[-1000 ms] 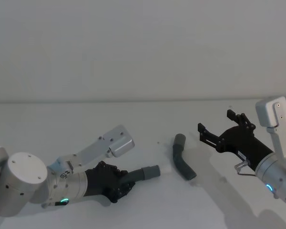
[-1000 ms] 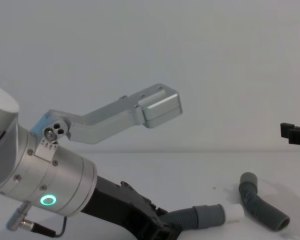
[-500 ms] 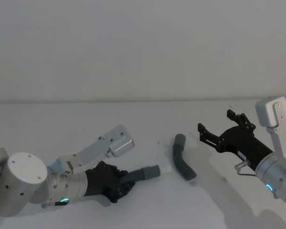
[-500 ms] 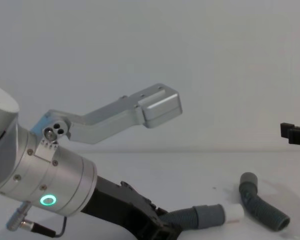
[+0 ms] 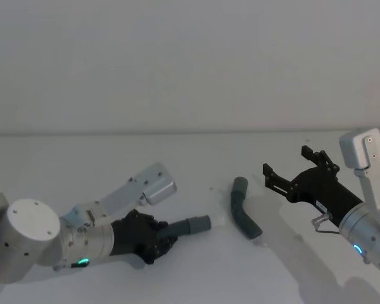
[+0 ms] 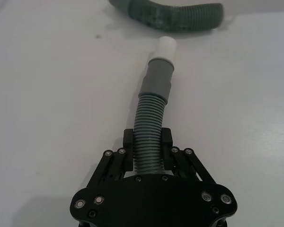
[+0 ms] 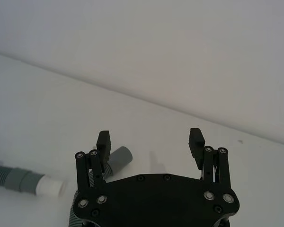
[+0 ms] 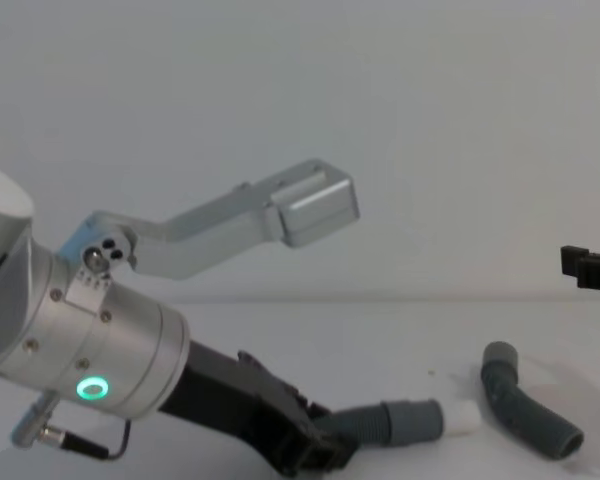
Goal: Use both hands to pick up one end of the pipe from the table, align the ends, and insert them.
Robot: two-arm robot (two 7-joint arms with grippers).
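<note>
Left gripper, lower left, clenched on the pipe. It looks light and floppy; the smooth cuff seems the firmer hold. Right gripper, mid-right, spread and empty.

The white table carried the bent grey pipe — it lay flat, while the other pipe's white-tipped end perhaps only touched the surface.

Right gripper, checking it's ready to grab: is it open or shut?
Open. The right gripper has its fingers spread wide, nothing between them. The left gripper grips the pipe.
</note>
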